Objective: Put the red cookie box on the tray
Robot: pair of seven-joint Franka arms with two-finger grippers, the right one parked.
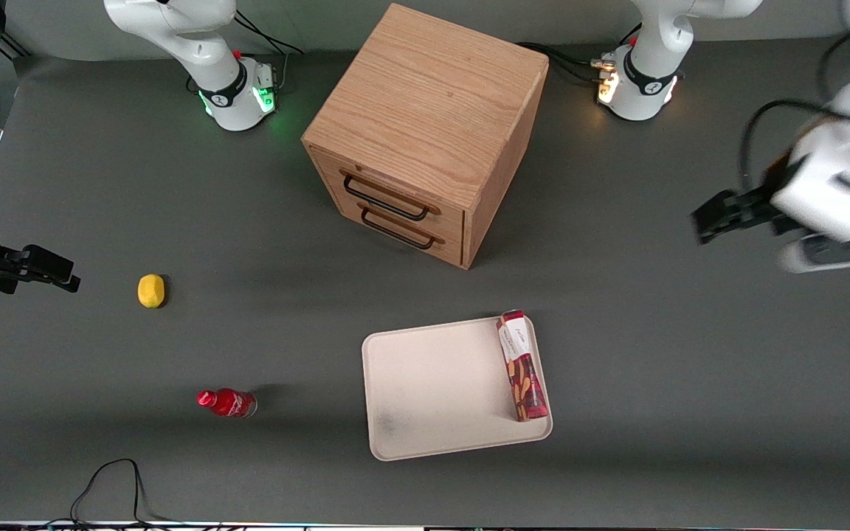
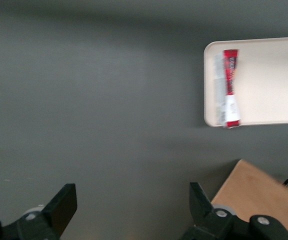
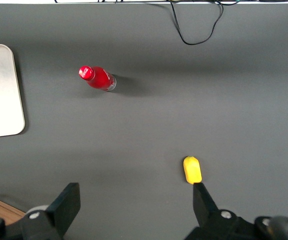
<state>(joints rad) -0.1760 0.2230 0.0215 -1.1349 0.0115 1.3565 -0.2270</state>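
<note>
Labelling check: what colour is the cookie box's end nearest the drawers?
White, on the long dark-red cookie carton; front view.

The tabletop is plain dark grey. On it, the tray is cream-white with a faint grey smudge. The red cookie box in it is dark red with tan biscuit pictures and a white end. The drawer cabinet is light oak with dark handles. Toward the parked arm's end from the tray are a red bottle and a yellow lemon. The tool, well apart from the tray with its fingers spread, is black on a white arm.
</note>
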